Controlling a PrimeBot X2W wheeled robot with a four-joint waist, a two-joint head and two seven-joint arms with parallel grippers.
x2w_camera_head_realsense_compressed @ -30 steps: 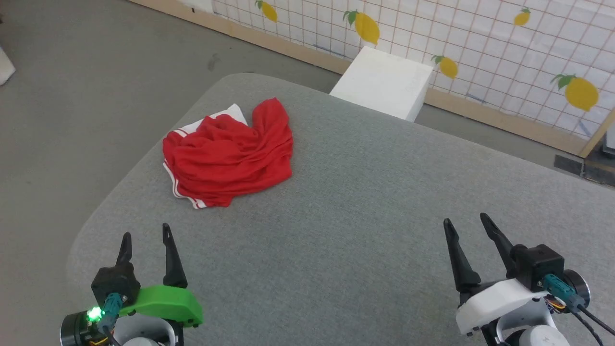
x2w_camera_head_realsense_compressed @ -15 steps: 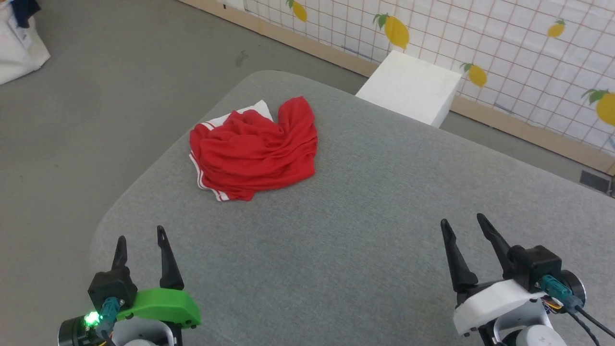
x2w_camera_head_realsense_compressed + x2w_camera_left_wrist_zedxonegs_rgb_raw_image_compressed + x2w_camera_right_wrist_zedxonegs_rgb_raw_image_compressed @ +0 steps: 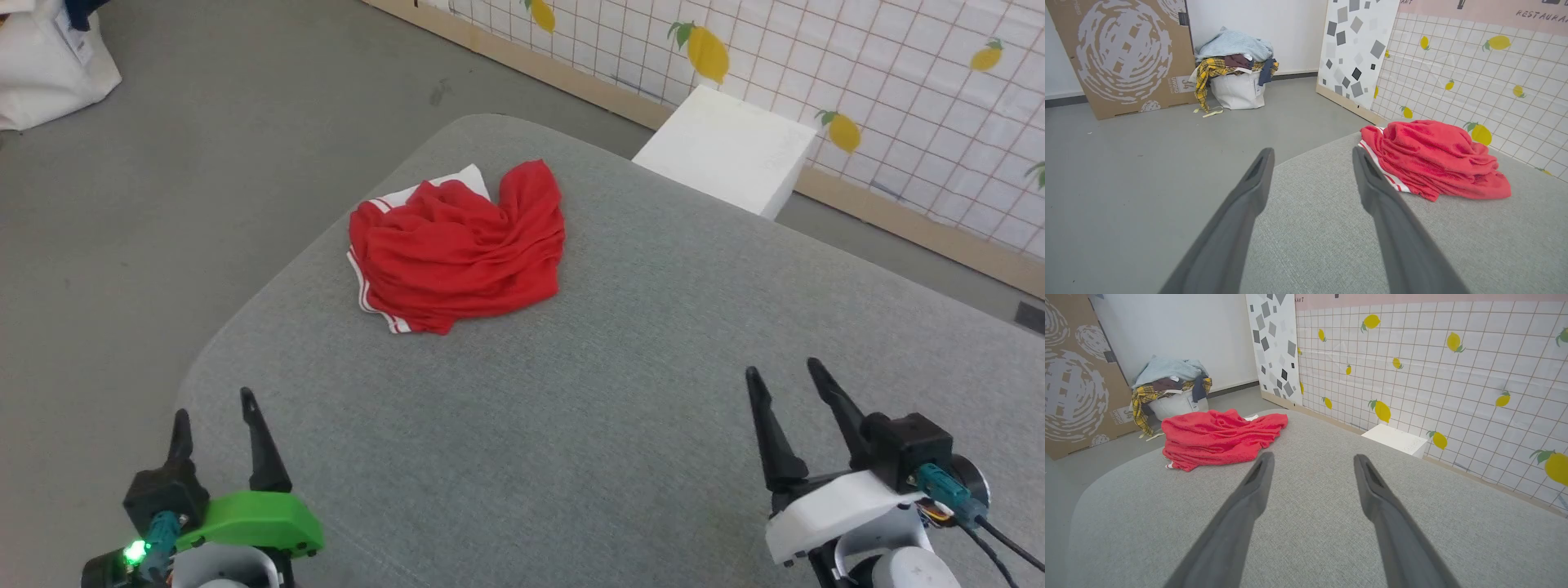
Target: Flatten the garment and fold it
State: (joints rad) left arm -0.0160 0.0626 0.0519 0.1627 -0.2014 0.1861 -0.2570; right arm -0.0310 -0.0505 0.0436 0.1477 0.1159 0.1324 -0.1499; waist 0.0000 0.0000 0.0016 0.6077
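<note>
Red garment [image 3: 457,253] stayed crumpled, ahead-right of released left gripper [image 3: 212,403], ahead-left of released right gripper [image 3: 781,367] | only view panned | flattening pending

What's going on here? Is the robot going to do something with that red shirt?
Nothing is being handled yet. The red garment, with white striped trim, lies crumpled in a heap on the grey padded table, near its far left corner. The robot's left gripper and right gripper are both open and empty, hovering at the near side, well apart from the garment. The job is to flatten and fold it, and that has not begun.
</note>
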